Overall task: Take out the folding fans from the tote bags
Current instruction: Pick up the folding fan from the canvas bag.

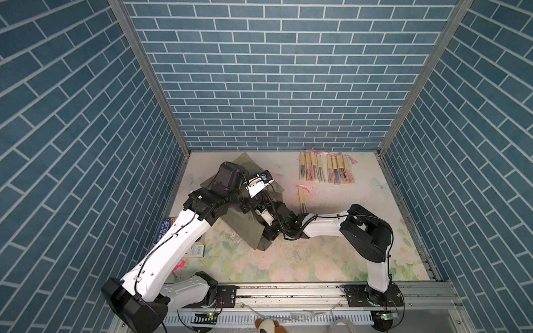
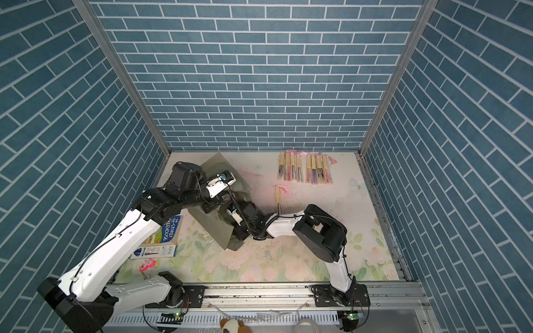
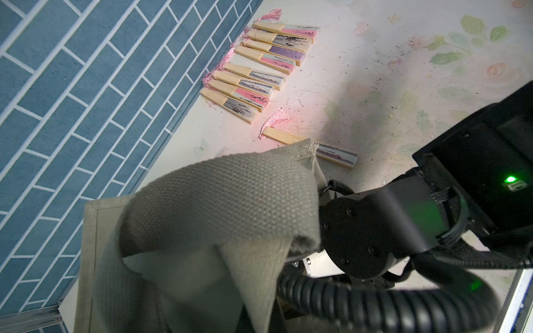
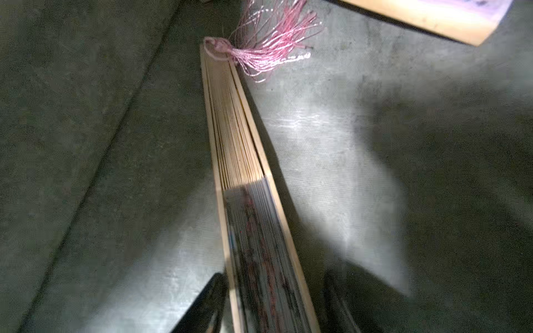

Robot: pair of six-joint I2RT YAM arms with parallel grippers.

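Well past halfway, by my reckoning.

Tote bag [image 1: 245,229] is slumped left of the table's centre. The left gripper [image 1: 255,206] is at its mouth, jaws together and apparently pinching the strap, which holds the mouth up.

Row of folding fans [image 1: 326,173], eight counted, is laid out by the back wall. A lone fan [image 1: 302,199] lies on the mat between the row and the bag.

Right wrist view, inside the bag: an inner fan [image 4: 245,161] lies on the fabric. The right gripper [image 4: 274,305] sits astride it, jaws apart, with no pinch evident. The corner of a second fan [image 4: 432,17] shows nearby.

So at least two are left to lift out. More may be hidden.
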